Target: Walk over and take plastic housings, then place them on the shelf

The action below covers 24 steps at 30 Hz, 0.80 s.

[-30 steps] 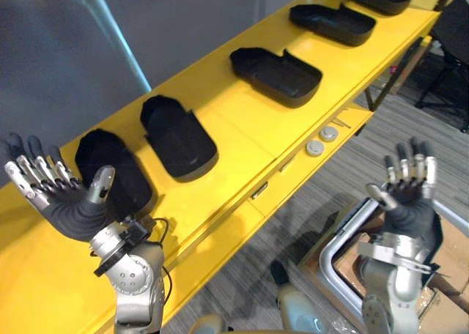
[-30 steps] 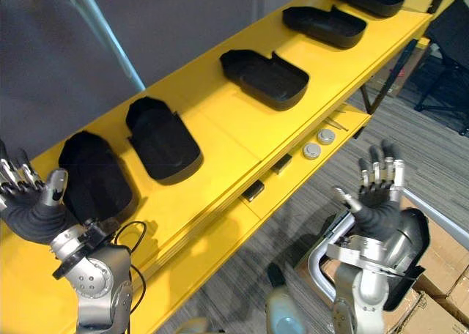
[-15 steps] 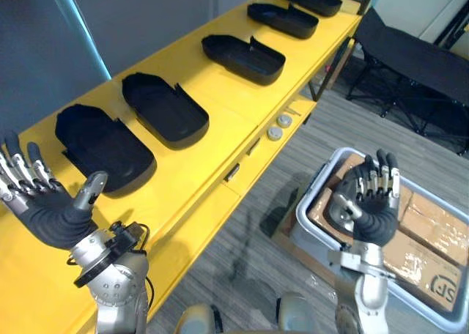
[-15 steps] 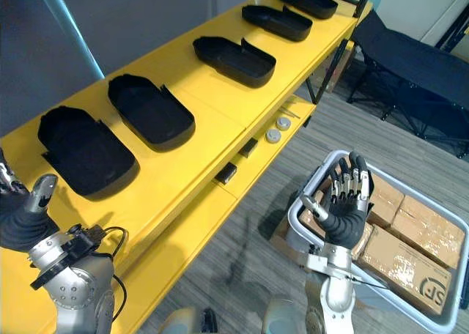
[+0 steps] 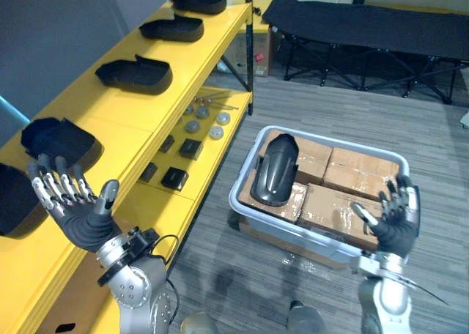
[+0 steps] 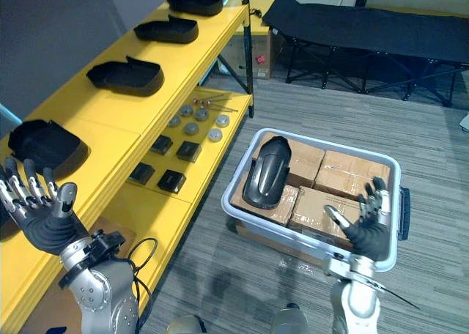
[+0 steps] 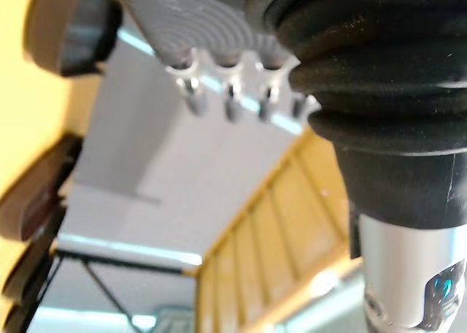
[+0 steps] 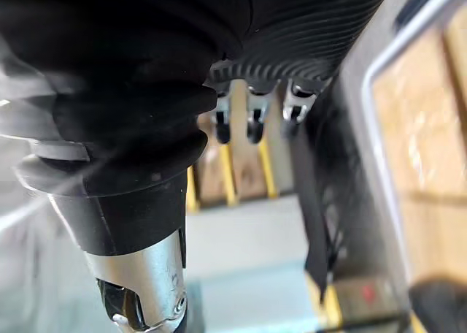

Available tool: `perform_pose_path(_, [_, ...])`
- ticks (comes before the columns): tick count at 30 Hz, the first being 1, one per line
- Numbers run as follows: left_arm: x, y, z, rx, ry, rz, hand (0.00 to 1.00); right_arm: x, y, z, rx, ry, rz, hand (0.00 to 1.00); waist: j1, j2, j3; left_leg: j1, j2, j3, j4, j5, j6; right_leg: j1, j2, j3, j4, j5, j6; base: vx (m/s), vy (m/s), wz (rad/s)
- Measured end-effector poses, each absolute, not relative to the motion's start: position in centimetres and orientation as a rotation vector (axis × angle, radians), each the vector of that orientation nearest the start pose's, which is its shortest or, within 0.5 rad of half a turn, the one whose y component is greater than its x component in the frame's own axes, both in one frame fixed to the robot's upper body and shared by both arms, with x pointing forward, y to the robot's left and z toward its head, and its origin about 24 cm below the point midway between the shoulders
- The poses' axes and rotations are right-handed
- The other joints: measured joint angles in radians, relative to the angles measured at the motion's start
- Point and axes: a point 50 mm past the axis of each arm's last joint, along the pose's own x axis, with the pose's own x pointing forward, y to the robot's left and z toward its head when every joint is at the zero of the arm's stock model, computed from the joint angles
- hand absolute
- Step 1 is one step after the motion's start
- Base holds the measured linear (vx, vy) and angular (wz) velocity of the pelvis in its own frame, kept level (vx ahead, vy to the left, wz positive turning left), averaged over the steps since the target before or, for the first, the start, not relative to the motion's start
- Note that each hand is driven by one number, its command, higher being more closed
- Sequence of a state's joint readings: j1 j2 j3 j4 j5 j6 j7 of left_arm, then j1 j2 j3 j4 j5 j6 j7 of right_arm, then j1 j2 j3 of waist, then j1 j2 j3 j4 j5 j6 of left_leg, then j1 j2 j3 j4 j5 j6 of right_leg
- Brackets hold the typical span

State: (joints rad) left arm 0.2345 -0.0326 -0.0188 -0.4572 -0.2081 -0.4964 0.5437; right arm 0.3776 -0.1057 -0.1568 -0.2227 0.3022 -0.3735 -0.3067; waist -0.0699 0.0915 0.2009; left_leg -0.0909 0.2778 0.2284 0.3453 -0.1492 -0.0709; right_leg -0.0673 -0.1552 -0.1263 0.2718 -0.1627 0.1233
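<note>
Nearest the camera, the left hand (image 5: pixel 79 215) and right hand (image 5: pixel 394 223) are both spread wide and empty, and beyond them a housing (image 5: pixel 273 169) lies on boxes (image 5: pixel 352 180) in the bin (image 5: pixel 293 230), so the fetching step seems at hand, calling for a reach down to grasp it before the shelf (image 5: pixel 124 107).

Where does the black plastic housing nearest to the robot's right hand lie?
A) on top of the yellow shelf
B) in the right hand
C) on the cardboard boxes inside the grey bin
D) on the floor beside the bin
C: the black plastic housing lies on the cardboard boxes inside the grey bin, while the right hand is open and holds nothing.
</note>
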Motion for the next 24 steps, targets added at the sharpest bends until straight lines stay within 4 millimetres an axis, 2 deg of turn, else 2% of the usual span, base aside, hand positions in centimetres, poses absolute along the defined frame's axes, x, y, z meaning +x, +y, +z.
perform_pose_path(1, [18.0, 18.8, 12.2, -0.413, -0.629, 0.583, 0.00, 16.0, -24.2, 5.5, 0.137, -0.244, -0.584, 0.00, 0.000, -0.001, 0.000, 0.012, -0.011, -0.001, -0.032, -0.001, -0.002, -0.001, -0.002, -0.004, 0.000, 0.004, 0.006, -0.06, 0.066, 0.18])
perform_pose_path(3, [19.3, 18.1, 9.4, -0.317, -0.458, 0.451, 0.00, 16.4, -24.5, 3.8, 0.151, -0.174, -0.655, 0.00, 0.002, -0.015, 0.007, 0.033, -0.047, 0.003, -0.087, 0.024, -0.053, 0.000, -0.031, -0.003, -0.012, 0.027, 0.031, -0.05, 0.094, 0.11])
perform_pose_path(4, [19.6, 17.8, 8.6, -0.273, -0.405, 0.415, 0.00, 16.7, -24.6, 3.2, 0.161, -0.145, -0.668, 0.00, 0.003, -0.018, 0.009, 0.034, -0.052, 0.004, -0.092, 0.027, -0.059, 0.001, -0.035, -0.001, -0.019, 0.038, 0.035, -0.05, 0.120, -0.02])
perform_pose_path(6, [20.3, 16.8, 5.5, -0.132, -0.214, 0.282, 0.00, 18.2, -24.6, 0.5, 0.181, -0.013, -0.684, 0.00, 0.010, -0.040, 0.023, 0.026, -0.059, 0.011, -0.091, 0.028, -0.063, 0.020, -0.038, 0.003, -0.081, 0.091, 0.044, -0.04, 0.102, -0.07])
perform_pose_path(9, [21.2, 15.3, 1.8, -0.057, 0.000, 0.131, 0.00, 19.8, -25.6, -1.2, 0.201, 0.078, -0.730, 0.00, 0.026, -0.048, 0.035, -0.037, -0.068, -0.002, -0.071, 0.031, -0.067, 0.019, -0.040, -0.007, -0.173, 0.161, 0.050, -0.05, 0.095, 0.05])
perform_pose_path(11, [22.1, 14.5, -0.6, -0.004, 0.132, 0.049, 0.00, 21.9, -26.6, -1.3, 0.185, 0.107, -0.763, 0.00, 0.035, -0.047, 0.080, -0.091, -0.071, -0.026, -0.032, 0.028, -0.061, 0.017, -0.040, -0.022, -0.215, 0.200, 0.053, -0.09, 0.090, 0.20])
perform_pose_path(12, [22.3, 14.3, -1.0, 0.006, 0.154, 0.025, 0.00, 22.6, -27.0, -1.0, 0.183, 0.099, -0.772, 0.00, 0.035, -0.044, 0.095, -0.107, -0.072, -0.031, -0.019, 0.026, -0.058, 0.017, -0.041, -0.032, -0.220, 0.206, 0.054, -0.13, 0.084, 0.36])
perform_pose_path(13, [22.4, 13.5, -1.7, 0.026, 0.195, -0.046, 0.00, 24.9, -28.2, 0.4, 0.180, 0.066, -0.797, 0.00, 0.050, -0.039, 0.142, -0.141, -0.074, -0.057, 0.010, 0.023, -0.054, 0.015, -0.041, -0.046, -0.231, 0.220, 0.055, -0.13, 0.076, 0.28])
perform_pose_path(14, [22.5, 13.3, -1.8, 0.030, 0.198, -0.060, 0.00, 25.3, -28.5, 0.8, 0.177, 0.057, -0.802, 0.00, 0.055, -0.036, 0.150, -0.146, -0.074, -0.059, 0.015, 0.023, -0.053, 0.015, -0.041, -0.049, -0.231, 0.223, 0.055, -0.13, 0.060, 0.30])
perform_pose_path(16, [22.1, 12.6, -2.6, 0.062, 0.239, -0.146, 0.00, 28.1, -30.6, 3.8, 0.148, -0.004, -0.827, 0.00, 0.078, -0.020, 0.189, -0.184, -0.080, -0.084, 0.042, 0.021, -0.050, 0.005, -0.043, -0.066, -0.232, 0.232, 0.058, -0.11, 0.050, 0.22])
perform_pose_path(17, [22.0, 12.5, -2.9, 0.067, 0.251, -0.153, 0.00, 28.8, -31.0, 4.6, 0.141, -0.018, -0.833, 0.00, 0.088, -0.015, 0.190, -0.195, -0.080, -0.085, 0.049, 0.020, -0.048, -0.004, -0.043, -0.066, -0.232, 0.235, 0.058, -0.08, 0.042, 0.13])
perform_pose_path(18, [21.8, 12.5, -3.5, 0.073, 0.283, -0.158, 0.00, 29.8, -31.8, 6.2, 0.129, -0.054, -0.840, 0.00, 0.101, -0.006, 0.196, -0.213, -0.082, -0.090, 0.059, 0.019, -0.045, -0.013, -0.043, -0.067, -0.232, 0.240, 0.059, -0.07, 0.038, 0.03])
perform_pose_path(19, [21.7, 12.5, -3.7, 0.075, 0.289, -0.159, 0.00, 30.0, -31.9, 6.4, 0.126, -0.058, -0.842, 0.00, 0.103, -0.004, 0.197, -0.216, -0.082, -0.091, 0.062, 0.019, -0.045, -0.014, -0.044, -0.068, -0.232, 0.240, 0.059, -0.06, 0.041, 0.20])
perform_pose_path(20, [21.5, 12.5, -4.6, 0.075, 0.333, -0.157, 0.00, 31.1, -32.8, 8.6, 0.108, -0.103, -0.855, 0.00, 0.113, 0.014, 0.204, -0.251, -0.085, -0.113, 0.088, 0.014, -0.037, -0.021, -0.044, -0.086, -0.230, 0.242, 0.061, -0.04, 0.035, 0.30])
perform_pose_path(22, [21.2, 12.8, -5.5, 0.067, 0.378, -0.145, 0.00, 32.0, -33.0, 10.1, 0.106, -0.132, -0.869, 0.00, 0.123, 0.017, 0.207, -0.280, -0.088, -0.133, 0.110, 0.010, -0.030, -0.029, -0.044, -0.101, -0.227, 0.243, 0.063, -0.02, 0.031, 0.26])
perform_pose_path(24, [20.7, 13.0, -6.5, 0.076, 0.418, -0.142, 0.00, 32.8, -33.2, 11.8, 0.097, -0.167, -0.886, 0.00, 0.151, 0.023, 0.222, -0.298, -0.089, -0.138, 0.138, -0.001, -0.022, -0.038, -0.047, -0.103, -0.214, 0.243, 0.063, -0.02, 0.054, 0.06])
